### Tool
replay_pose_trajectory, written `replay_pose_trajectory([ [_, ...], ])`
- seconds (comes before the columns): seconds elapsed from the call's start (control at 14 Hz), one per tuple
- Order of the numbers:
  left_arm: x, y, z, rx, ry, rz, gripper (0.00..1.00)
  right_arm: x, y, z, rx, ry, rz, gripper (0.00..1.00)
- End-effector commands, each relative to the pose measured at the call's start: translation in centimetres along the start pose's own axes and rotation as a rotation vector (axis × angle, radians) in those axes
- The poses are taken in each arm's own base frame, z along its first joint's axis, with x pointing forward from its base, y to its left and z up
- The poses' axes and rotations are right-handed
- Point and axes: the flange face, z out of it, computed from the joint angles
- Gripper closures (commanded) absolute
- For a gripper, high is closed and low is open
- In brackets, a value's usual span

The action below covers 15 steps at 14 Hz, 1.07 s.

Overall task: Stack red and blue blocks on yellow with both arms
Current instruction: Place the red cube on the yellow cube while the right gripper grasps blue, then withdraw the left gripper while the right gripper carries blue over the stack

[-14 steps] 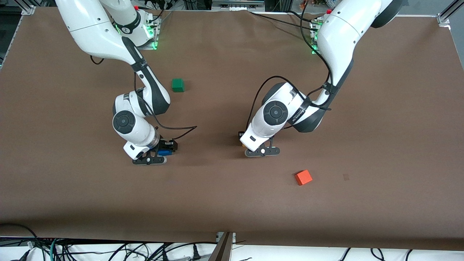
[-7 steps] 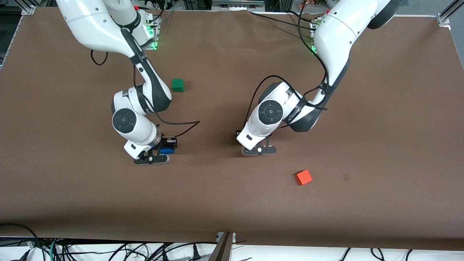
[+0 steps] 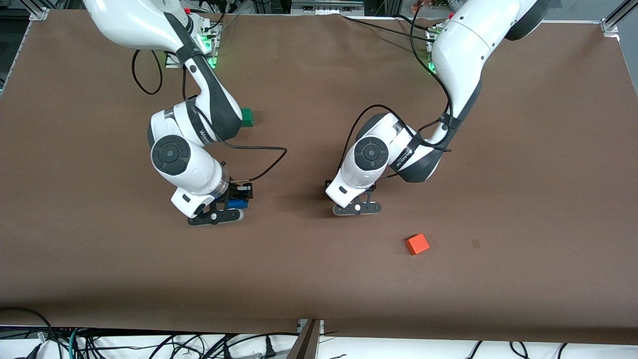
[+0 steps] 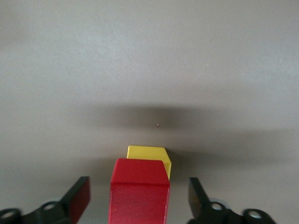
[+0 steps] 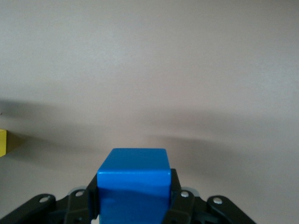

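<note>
In the left wrist view the deep red block (image 4: 140, 191) rests on the yellow cube (image 4: 147, 152), set a little off its middle. My left gripper (image 4: 139, 203) is open around the red block, with a gap between each finger and the block. In the front view the left gripper (image 3: 349, 202) is low over mid-table and its wrist hides both cubes. My right gripper (image 3: 236, 199) is shut on the royal blue block (image 3: 239, 204) and holds it above the table toward the right arm's end. The blue block (image 5: 134, 184) fills the right gripper (image 5: 134, 200) in the right wrist view, where the yellow cube (image 5: 2, 142) shows at the edge.
A green cube (image 3: 246, 117) lies near the right arm's elbow, farther from the front camera. An orange-red cube (image 3: 417, 244) lies nearer the front camera than the left gripper, toward the left arm's end. Brown table surface (image 3: 523, 174) surrounds them.
My right arm has risen with the blue block and shifted a little toward the left arm's end. My left gripper shifted slightly and then held still.
</note>
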Motion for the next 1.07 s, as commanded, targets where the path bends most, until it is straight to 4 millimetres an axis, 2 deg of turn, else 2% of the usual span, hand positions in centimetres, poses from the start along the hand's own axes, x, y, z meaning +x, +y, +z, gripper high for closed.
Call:
replay_pose_trajectory([
  [0.0, 1.2, -0.7, -1.8, 0.021, -0.001, -0.035, 0.0, -0.2, -2.4, -0.3, 0.01, -0.003, 0.014, 0.79],
  [0.14, 3.5, -3.9, -4.3, 0.009, -0.01, -0.085, 0.0, -0.8, -4.7, -0.2, 0.011, -0.001, 0.035, 0.79],
  [0.29, 5.5, -7.7, -8.9, -0.001, 0.041, -0.091, 0.0, -1.2, -6.8, -0.2, 0.016, 0.006, 0.071, 0.79],
  [0.36, 6.1, -10.0, -11.0, 0.014, 0.042, -0.066, 0.0, -1.5, -8.5, -0.2, 0.021, 0.013, 0.094, 0.79],
  [0.5, 6.7, -14.6, -17.0, 0.044, 0.069, -0.053, 0.0, -2.1, -12.8, 0.2, 0.03, 0.023, 0.15, 0.79],
  [0.71, 4.7, -21.6, -26.5, 0.116, 0.087, -0.129, 0.0, -3.6, -19.5, 1.0, 0.052, 0.046, 0.238, 0.78],
  [0.86, 3.4, -25.4, -30.5, 0.1, 0.044, -0.053, 0.0, -4.8, -22.9, 1.6, 0.066, 0.056, 0.287, 0.75],
  [0.93, 3.0, -28.0, -32.6, 0.093, 0.048, -0.055, 0.0, -5.2, -24.4, 2.1, 0.075, 0.065, 0.313, 0.75],
  [1.0, 2.6, -29.8, -33.9, 0.085, 0.037, -0.058, 0.0, -5.2, -25.4, 2.4, 0.083, 0.071, 0.333, 0.75],
])
